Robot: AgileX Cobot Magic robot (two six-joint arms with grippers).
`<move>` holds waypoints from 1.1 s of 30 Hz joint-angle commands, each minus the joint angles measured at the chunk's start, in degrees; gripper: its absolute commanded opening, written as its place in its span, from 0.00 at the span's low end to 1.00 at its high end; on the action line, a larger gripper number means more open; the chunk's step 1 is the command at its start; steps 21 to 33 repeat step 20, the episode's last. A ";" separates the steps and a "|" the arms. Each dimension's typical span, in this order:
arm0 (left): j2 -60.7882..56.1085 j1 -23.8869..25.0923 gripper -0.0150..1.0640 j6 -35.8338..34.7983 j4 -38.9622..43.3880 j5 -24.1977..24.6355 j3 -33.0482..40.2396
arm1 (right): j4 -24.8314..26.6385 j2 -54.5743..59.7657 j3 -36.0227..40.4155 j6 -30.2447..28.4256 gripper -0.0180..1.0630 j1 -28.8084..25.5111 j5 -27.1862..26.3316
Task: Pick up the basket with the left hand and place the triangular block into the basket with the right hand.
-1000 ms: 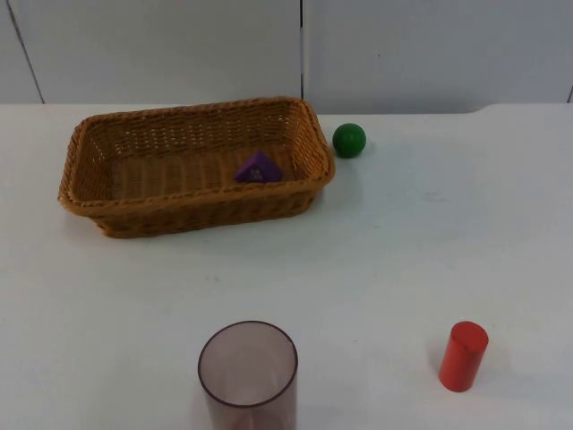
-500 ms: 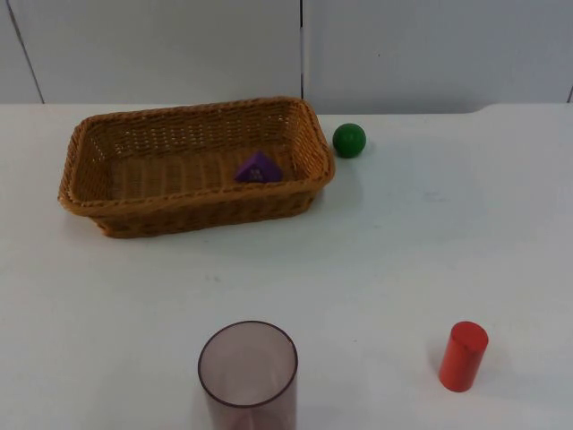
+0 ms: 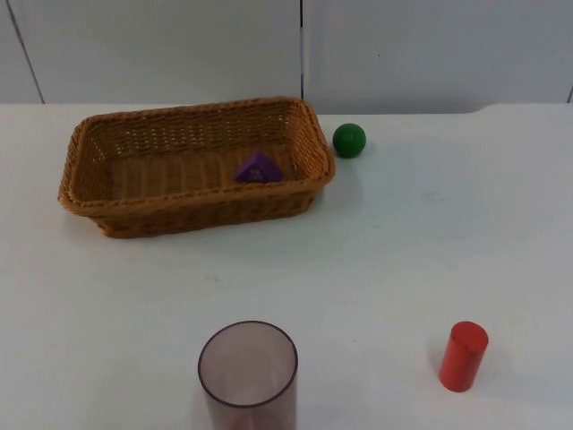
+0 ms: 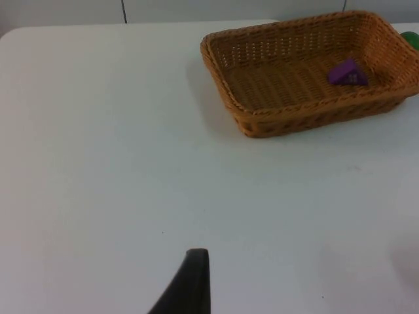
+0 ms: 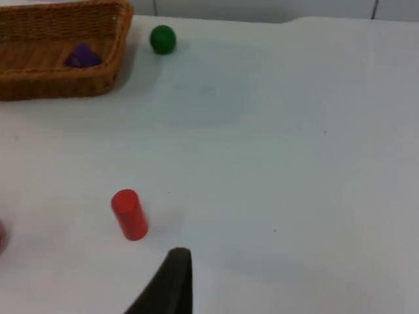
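Triangular block lying in the basket, left arm waiting back off the table, right arm moving.

The purple triangular block (image 3: pixel 258 167) is sitting inside the wicker basket (image 3: pixel 192 208), toward its right end — the basket is resting on the white table (image 3: pixel 376 260), a green ball (image 3: pixel 349 140) just beside its right rim. A red cylinder (image 3: pixel 463 356) is standing upright near the front, well apart from a translucent cup (image 3: pixel 248 372). Left gripper (image 4: pixel 190 288) and right gripper (image 5: pixel 171 284) are each showing one black fingertip above the table — can't tell if either is open or closed.
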 commanded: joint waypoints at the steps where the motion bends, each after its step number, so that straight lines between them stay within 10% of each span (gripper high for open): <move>1: -0.25 -0.28 0.89 -0.34 -0.40 -0.15 0.28 | 0.13 -0.20 0.07 -0.44 0.99 -1.90 -0.81; 33: -0.25 6.82 0.89 -0.34 -0.42 -0.15 0.28 | 0.13 -0.20 0.07 -0.44 0.99 -5.90 -0.81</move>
